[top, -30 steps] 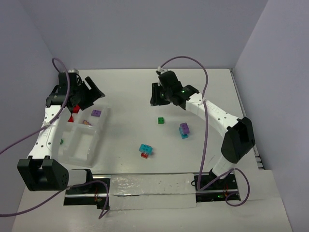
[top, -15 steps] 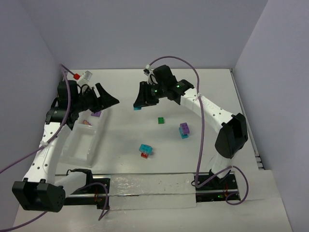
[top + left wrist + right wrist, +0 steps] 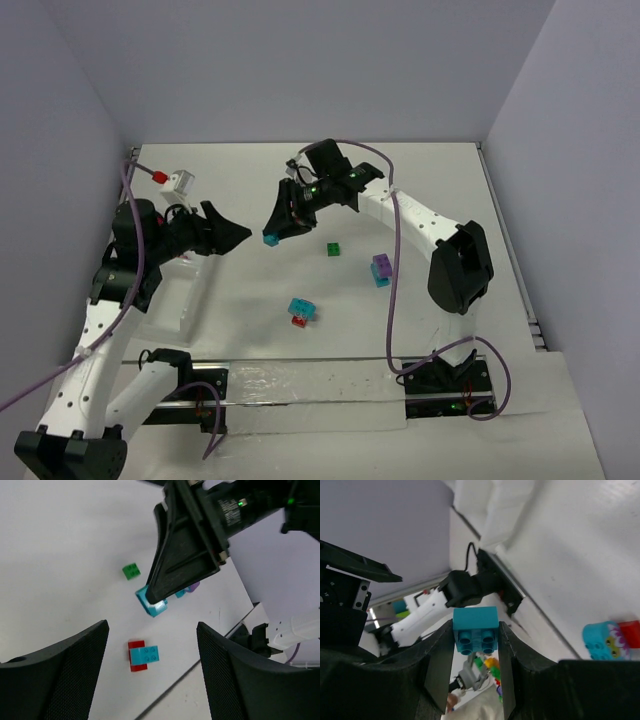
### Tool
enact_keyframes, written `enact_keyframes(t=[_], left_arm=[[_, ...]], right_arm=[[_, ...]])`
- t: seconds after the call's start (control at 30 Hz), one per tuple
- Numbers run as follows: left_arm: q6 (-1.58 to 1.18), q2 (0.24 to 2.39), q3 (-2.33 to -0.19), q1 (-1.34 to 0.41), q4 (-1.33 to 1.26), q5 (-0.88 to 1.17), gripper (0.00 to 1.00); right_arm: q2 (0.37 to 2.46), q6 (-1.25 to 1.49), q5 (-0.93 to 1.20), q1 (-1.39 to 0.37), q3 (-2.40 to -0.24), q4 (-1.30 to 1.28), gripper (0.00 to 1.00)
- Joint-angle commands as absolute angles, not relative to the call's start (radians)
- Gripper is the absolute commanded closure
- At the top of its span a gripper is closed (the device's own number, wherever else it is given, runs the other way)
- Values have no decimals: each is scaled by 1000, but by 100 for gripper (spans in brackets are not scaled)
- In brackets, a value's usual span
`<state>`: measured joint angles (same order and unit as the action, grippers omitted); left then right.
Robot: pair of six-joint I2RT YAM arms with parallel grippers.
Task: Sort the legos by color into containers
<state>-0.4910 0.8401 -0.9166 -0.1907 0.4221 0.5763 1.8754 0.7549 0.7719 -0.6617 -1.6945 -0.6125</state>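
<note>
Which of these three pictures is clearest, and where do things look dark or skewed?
Top view: soft, even light, faint shadows on the table, all sharp. Left wrist view: crisp, the cyan brick clear; the left fingers loom dark at the bottom. Right wrist view: steeply tilted; brick sharp, the right fingers gripping it dark.

The cyan brick (image 3: pixel 475 630) is smooth, lightly glossy moulded plastic, as is the green brick (image 3: pixel 131 571). The counter (image 3: pixel 440 180) looks white, matt and smooth. The left gripper (image 3: pixel 151 627) has matt black fingers (image 3: pixel 65 670) with a fine mesh-like grain. The tray (image 3: pixel 188 305) is cloudy, translucent plastic.
</note>
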Motion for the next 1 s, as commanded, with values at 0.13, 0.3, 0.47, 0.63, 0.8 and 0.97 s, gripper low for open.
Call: enact_keyframes(t=[0.13, 0.3, 0.47, 0.63, 0.8, 0.97], left_arm=[[-287, 778, -903, -196, 305, 588, 20], [-189, 799, -911, -198, 335, 643, 19], [-132, 811, -917, -203, 343, 687, 19], [-142, 810, -890, -205, 306, 836, 19], [-190, 811, -869, -212, 248, 874, 19], [-200, 818, -864, -232, 227, 849, 21]], right_arm=[[1883, 913, 1030, -664, -1706, -459, 100], [1893, 950, 1094, -666, -1699, -418, 100], [1887, 956, 1143, -669, -1684, -398, 100], [1901, 953, 1164, -669, -1710, -413, 100], [1917, 946, 1168, -673, -1742, -440, 100], [1918, 946, 1174, -674, -1742, -440, 100]])
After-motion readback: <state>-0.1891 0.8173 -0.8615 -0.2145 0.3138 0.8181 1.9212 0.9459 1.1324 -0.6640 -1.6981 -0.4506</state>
